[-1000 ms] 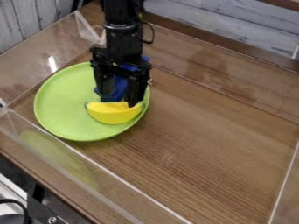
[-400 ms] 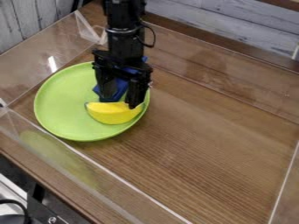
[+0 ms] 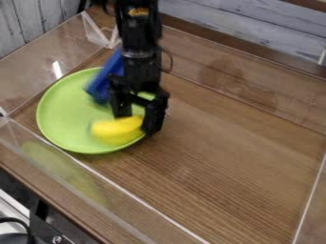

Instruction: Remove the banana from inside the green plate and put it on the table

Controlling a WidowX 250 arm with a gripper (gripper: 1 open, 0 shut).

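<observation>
The yellow banana [image 3: 114, 131] lies on the right side of the green plate [image 3: 61, 116], close to its near rim. My gripper [image 3: 137, 112] points steeply down over the plate, just behind the banana. Its jaws are open and nothing is held between them. One dark fingertip stands above the banana's middle, the other near its right end. I cannot tell whether they touch it. The picture is slightly blurred around the hand.
A blue block [image 3: 107, 76] is tipping onto the plate behind and left of the gripper. The brown wooden table [image 3: 230, 133] stretches to the right of the plate. Clear acrylic walls [image 3: 76, 186] border it at the front and the sides.
The gripper has sunk lower toward the plate and opened. More of the blue block now shows to its left. The banana looks a little nearer the plate's front rim.
</observation>
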